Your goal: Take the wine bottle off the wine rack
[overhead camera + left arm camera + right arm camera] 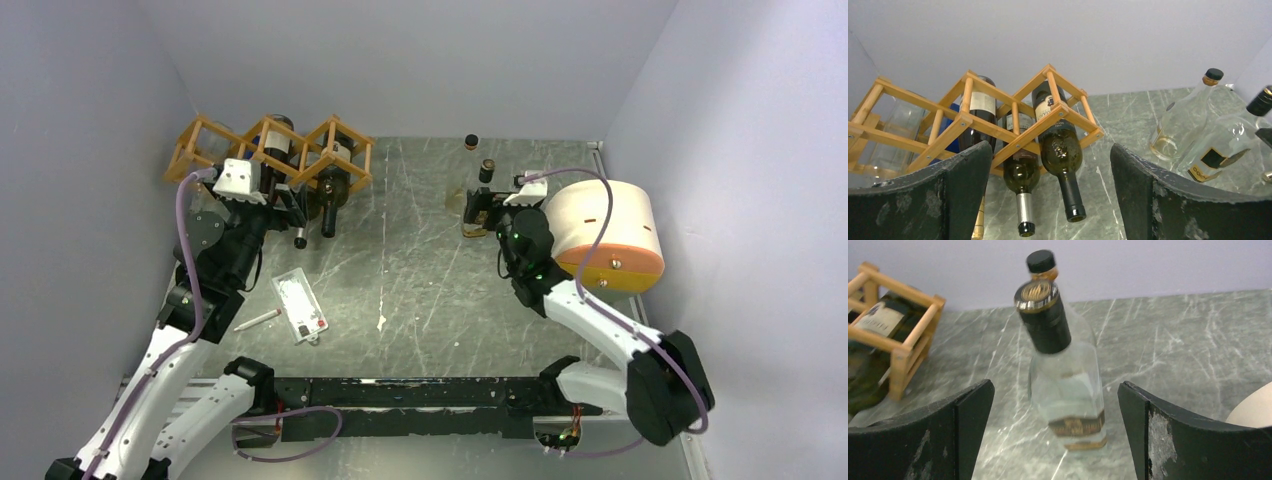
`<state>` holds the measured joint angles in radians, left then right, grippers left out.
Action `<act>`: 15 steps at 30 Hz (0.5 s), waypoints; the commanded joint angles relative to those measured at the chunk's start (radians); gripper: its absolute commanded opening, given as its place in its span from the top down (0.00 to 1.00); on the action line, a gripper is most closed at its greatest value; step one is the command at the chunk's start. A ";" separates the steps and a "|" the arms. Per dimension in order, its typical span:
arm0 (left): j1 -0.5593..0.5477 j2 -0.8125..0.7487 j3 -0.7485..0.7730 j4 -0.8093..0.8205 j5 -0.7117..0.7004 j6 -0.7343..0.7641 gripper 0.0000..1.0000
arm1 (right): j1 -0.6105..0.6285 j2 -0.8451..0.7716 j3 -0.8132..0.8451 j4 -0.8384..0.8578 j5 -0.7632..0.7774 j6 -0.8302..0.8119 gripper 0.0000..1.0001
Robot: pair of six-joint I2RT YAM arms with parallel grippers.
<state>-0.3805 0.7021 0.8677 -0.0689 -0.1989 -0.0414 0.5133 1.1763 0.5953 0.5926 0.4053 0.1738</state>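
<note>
The orange-brown wooden wine rack (270, 148) stands at the back left and also shows in the left wrist view (968, 125). Dark green wine bottles lie in its cells with necks pointing out. One has a black neck (1063, 150), one a silver foil neck (1020, 175), and a third is mostly hidden behind my left finger. My left gripper (290, 212) is open and empty well above and back from the necks (1049, 150), touching none. My right gripper (487, 212) is open and empty, facing a clear black-capped bottle (1068, 390) that stands beyond its fingers.
A second clear bottle (470, 141) stands further back. A cream and orange cylinder (605, 228) lies at the right wall. A white flat case (300, 305) and a pen (257, 320) lie on the table near the left arm. A clear bottle (893, 130) fills the rack's left cell.
</note>
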 commanded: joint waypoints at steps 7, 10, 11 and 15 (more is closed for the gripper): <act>0.009 0.082 -0.015 0.039 -0.026 -0.010 0.01 | -0.003 -0.277 0.078 -0.632 -0.266 0.115 0.00; 0.010 0.132 -0.006 0.032 -0.007 -0.006 0.01 | -0.003 -0.339 0.087 -0.713 -0.310 0.115 0.00; 0.009 0.154 -0.002 0.028 -0.001 -0.005 0.01 | -0.004 -0.358 0.088 -0.736 -0.313 0.115 0.00; 0.009 0.267 0.033 -0.013 -0.018 -0.021 0.01 | -0.003 -0.440 0.078 -0.789 -0.311 0.128 0.00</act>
<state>-0.3767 0.8856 0.8597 -0.0650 -0.2134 -0.0456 0.5133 0.8051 0.6510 -0.0837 0.1291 0.2825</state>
